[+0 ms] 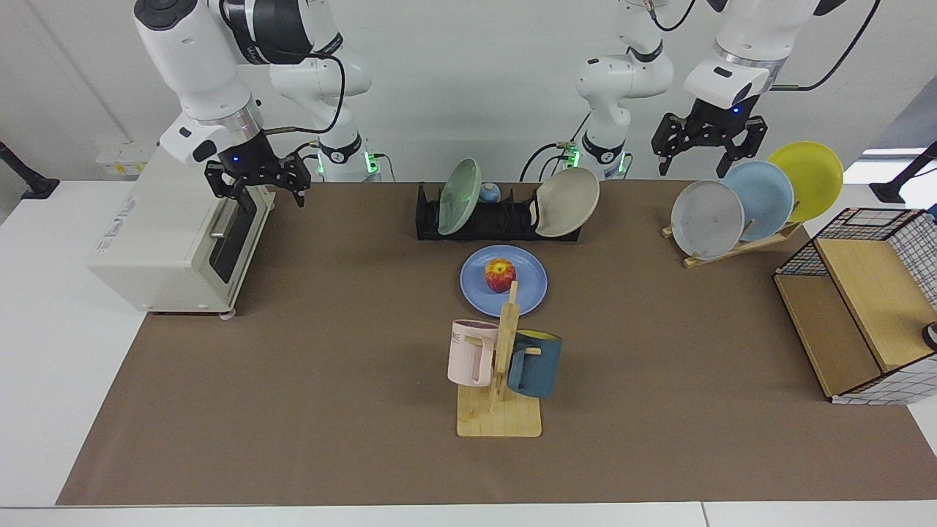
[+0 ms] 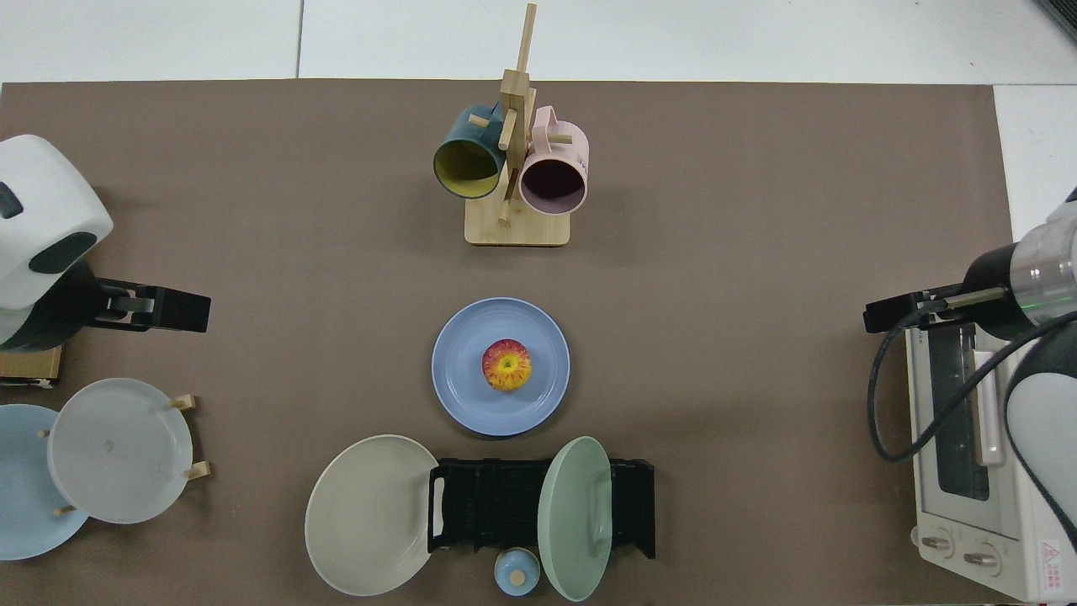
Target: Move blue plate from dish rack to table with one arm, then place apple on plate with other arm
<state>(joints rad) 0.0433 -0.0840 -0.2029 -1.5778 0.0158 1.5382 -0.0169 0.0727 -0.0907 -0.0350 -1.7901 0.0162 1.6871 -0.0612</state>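
The blue plate [image 1: 504, 282] [image 2: 501, 366] lies flat on the brown mat of the table [image 1: 329, 351] just in front of the black dish rack [image 1: 498, 216] [image 2: 496, 505]. The red-and-yellow apple [image 1: 500, 275] [image 2: 506, 365] rests at the plate's centre. My right gripper [image 1: 254, 192] [image 2: 875, 318] hovers open and empty above the toaster oven's front corner. My left gripper [image 1: 697, 162] [image 2: 198, 311] hangs open and empty above the wooden plate stand. Both are far from the plate.
A pale green plate [image 1: 460, 196] and a beige plate [image 1: 567, 203] stand in the rack. A mug tree [image 1: 501, 366] with pink and teal mugs stands in front of the blue plate. A white toaster oven [image 1: 176, 241], a wooden stand with grey, sky-blue and yellow plates [image 1: 754, 201], and a wire-and-wood shelf [image 1: 864, 322] line the sides.
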